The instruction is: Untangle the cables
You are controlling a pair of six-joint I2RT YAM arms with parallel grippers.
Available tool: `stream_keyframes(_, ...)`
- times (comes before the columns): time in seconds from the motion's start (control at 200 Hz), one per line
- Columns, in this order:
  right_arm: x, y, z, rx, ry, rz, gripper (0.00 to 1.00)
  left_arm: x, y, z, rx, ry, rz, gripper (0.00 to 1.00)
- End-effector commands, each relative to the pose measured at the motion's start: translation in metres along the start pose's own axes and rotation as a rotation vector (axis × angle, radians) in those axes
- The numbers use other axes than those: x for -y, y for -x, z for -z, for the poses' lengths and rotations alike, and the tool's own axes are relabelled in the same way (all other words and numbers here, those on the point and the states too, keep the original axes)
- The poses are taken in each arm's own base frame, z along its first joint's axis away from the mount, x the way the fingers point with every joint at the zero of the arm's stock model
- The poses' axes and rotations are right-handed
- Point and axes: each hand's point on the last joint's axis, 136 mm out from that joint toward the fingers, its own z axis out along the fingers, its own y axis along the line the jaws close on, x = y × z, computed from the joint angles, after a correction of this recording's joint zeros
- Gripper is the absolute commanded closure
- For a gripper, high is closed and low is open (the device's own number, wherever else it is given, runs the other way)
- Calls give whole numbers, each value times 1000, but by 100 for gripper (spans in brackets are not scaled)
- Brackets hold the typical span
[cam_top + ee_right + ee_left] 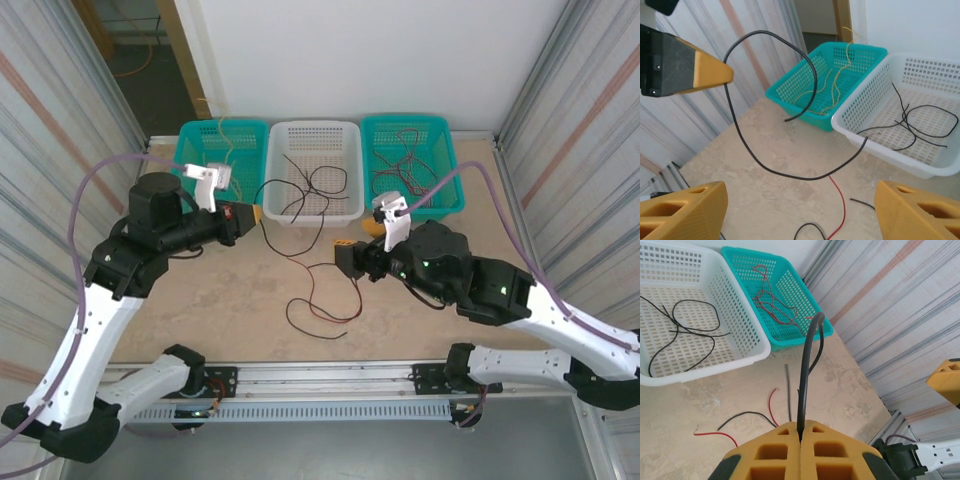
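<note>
Left gripper (800,436): is pinching fully shut on a black cable (801,385) and is holding it up above the table (200,300).
Black cable: is hanging from that grip in one free loop, with both ends off the table; no other wire is looking caught in it.
Left basket (787,92): is holding yellow cables (832,82).
Middle basket (865,100): is holding black cables (934,135), so I judge it is where the held one is going.
Red cable (843,207): is lying on the table near the front, crossing another black one.
Right gripper (800,202): is mostly open and closing with nothing between its fingers, high over the table and facing the hanging loop.
Right basket (817,315): is holding red cables (772,305).
Doing it well: the left arm should be holding the loop still and releasing only once the right gripper has closed on it.
Watching for: a trailing end draping over the rim or dragging the red cable along.
</note>
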Motion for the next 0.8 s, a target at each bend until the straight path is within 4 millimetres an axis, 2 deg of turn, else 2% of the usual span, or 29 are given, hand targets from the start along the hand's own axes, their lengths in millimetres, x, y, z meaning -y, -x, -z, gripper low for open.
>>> stream_keyframes(0.0,-5,-24,-28,-90,-7,22,25,7,1,-6,-9,-62,2,100)
stream_keyframes(0.11,-19,-36,-54,-141,18,27,29,13,0,-11,-18,-111,23,100)
stream_keyframes(0.281,-38,-40,-88,-172,60,33,33,21,-1,-13,-12,-177,46,100)
stream_keyframes(0.421,-40,-42,-105,-185,59,37,37,23,-2,-14,-12,-198,60,100)
stream_keyframes(0.541,-44,-44,-111,-184,105,3,41,25,-3,-16,-17,-214,68,100)
stream_keyframes(0.641,-48,-45,-113,-179,134,-20,49,24,-5,-19,-21,-222,77,100)
stream_keyframes(0.797,-48,-49,-117,-191,140,-40,71,21,-7,-24,-23,-224,93,100)
